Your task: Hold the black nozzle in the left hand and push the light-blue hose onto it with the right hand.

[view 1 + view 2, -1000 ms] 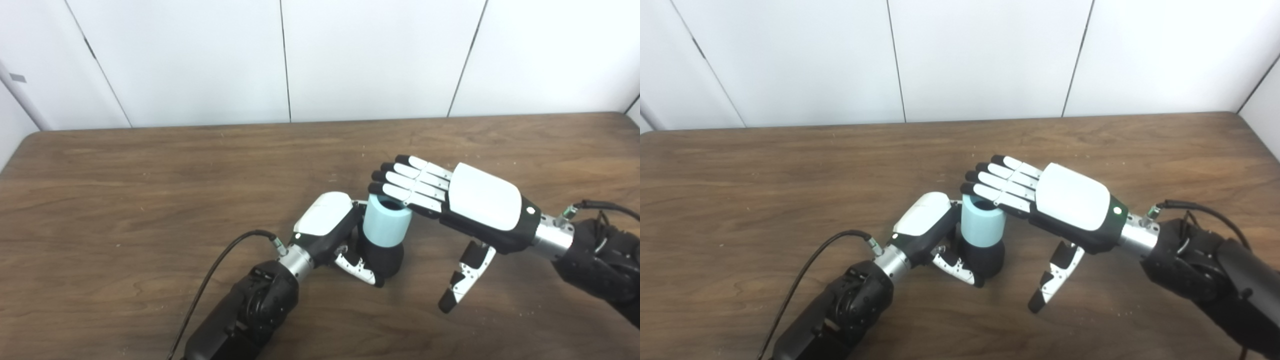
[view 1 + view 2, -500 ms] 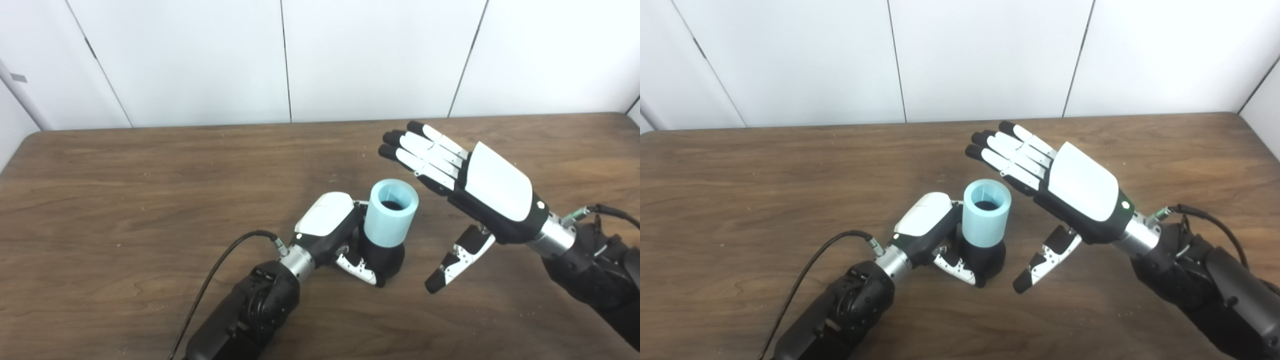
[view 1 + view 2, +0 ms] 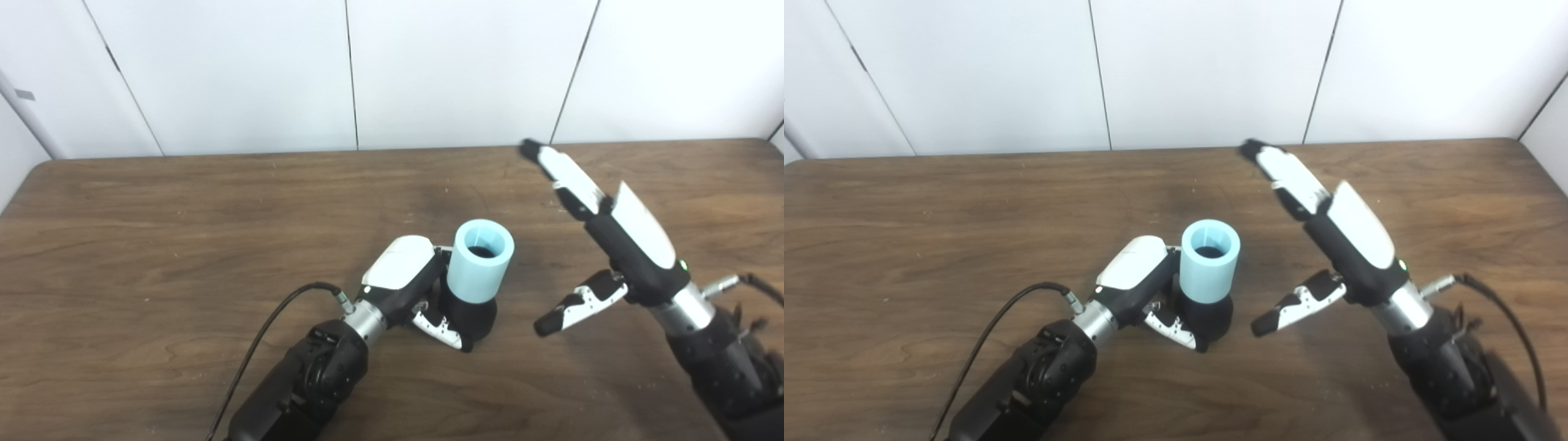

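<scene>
The light-blue hose [image 3: 479, 260], a short upright tube with its mouth open upward, sits over the black nozzle [image 3: 471, 317], which stands on the wooden table. My left hand [image 3: 409, 286] is shut on the black nozzle, fingers wrapped round its base. To the right of the hose my right hand [image 3: 603, 233] is raised and turned edge-on, open, fingers straight and pointing toward the far wall, thumb sticking out to the left. It touches neither the hose nor the nozzle.
The brown wooden table [image 3: 184, 214] reaches back to a white panelled wall [image 3: 343, 67]. A black cable [image 3: 269, 324] runs from my left wrist along the forearm. Small crumbs speckle the tabletop.
My right hand has lifted off the top of the hose, drawn back to the right and rolled from palm-down to edge-on. The hose, nozzle and left hand have stayed put.
</scene>
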